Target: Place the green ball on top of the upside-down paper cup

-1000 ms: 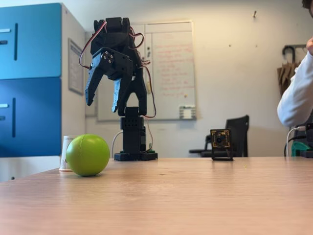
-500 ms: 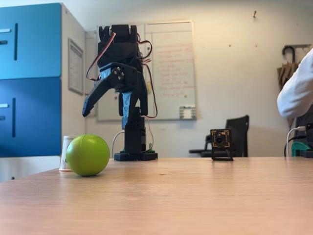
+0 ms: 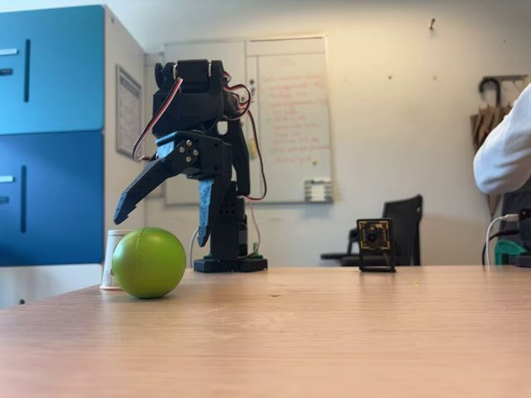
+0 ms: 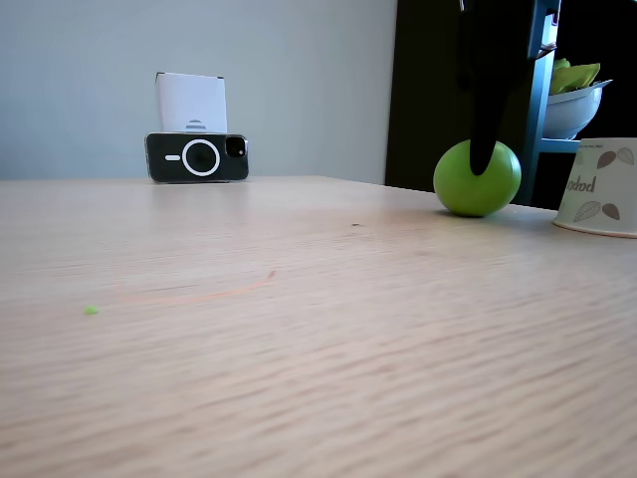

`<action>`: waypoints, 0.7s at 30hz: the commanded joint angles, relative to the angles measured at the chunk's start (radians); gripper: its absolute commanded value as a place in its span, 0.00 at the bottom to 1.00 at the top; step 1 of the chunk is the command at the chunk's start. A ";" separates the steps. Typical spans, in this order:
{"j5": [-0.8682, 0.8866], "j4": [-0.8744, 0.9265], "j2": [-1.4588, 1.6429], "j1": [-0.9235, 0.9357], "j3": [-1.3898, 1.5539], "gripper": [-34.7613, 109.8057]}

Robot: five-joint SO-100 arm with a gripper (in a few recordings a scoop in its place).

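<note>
The green ball [image 3: 149, 263] rests on the wooden table at the left, and it also sits at the right [image 4: 476, 179] of the other fixed view. The upside-down paper cup [image 3: 112, 255] peeks out from behind the ball's left side; in the other fixed view the paper cup [image 4: 600, 187] stands apart, right of the ball, with leaf prints. My black gripper [image 3: 162, 228] hangs just above the ball, open wide with nothing between its fingers. One dark finger [image 4: 486, 100] reaches down in front of the ball's top.
A small webcam on a stand [image 3: 375, 240] sits at mid-table. A phone [image 4: 197, 157] leans against a white box at the far edge. Blue cabinets [image 3: 50, 133] stand at the left, and a person's white sleeve [image 3: 502, 157] is at the right. A white bowl [image 4: 574, 108] sits on a shelf.
The gripper has come down from well above the table to just over the ball. Its left finger has swung outward, so the opening is wider. Ball and cup have not moved.
</note>
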 commanded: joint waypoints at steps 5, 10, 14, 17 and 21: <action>0.002 -0.041 -0.040 0.029 -0.040 0.57; 0.003 -0.075 -0.067 0.021 -0.051 0.57; 0.012 -0.087 -0.084 0.018 -0.064 0.52; 0.012 -0.094 -0.091 0.017 -0.064 0.47; 0.012 -0.110 -0.094 0.018 -0.058 0.40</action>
